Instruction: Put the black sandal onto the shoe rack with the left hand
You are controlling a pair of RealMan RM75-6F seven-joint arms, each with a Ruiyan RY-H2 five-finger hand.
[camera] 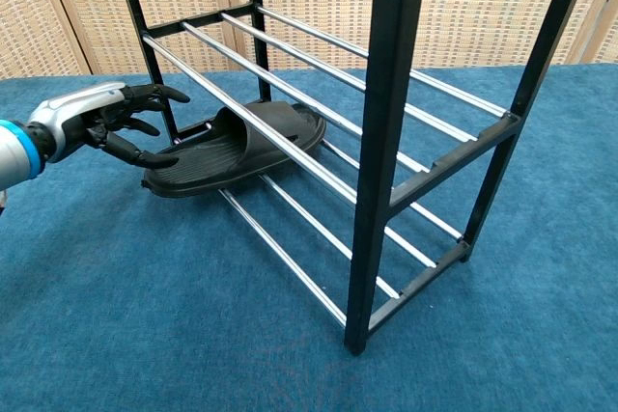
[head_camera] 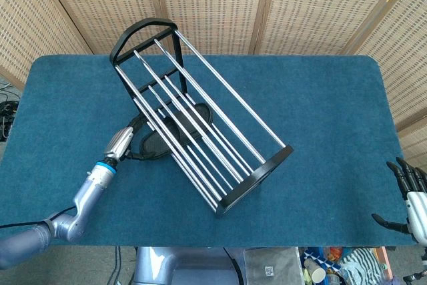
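Note:
The black sandal point(camera: 232, 147) lies on the lower bars of the black-framed shoe rack point(camera: 391, 123), its heel end sticking out on the left side. From the head view the sandal point(head_camera: 163, 139) shows through the chrome bars of the rack point(head_camera: 200, 121). My left hand point(camera: 111, 123) is just left of the sandal's heel, fingers spread and holding nothing; one fingertip comes close to the heel edge. That left hand point(head_camera: 121, 143) appears beside the rack in the head view. My right hand point(head_camera: 408, 198) hangs off the table's right edge, fingers apart and empty.
The blue carpeted table point(head_camera: 313, 105) carries the rack diagonally across its middle. Woven bamboo screens point(head_camera: 213, 5) stand behind the table. Clutter point(head_camera: 333, 268) sits on the floor below the front edge.

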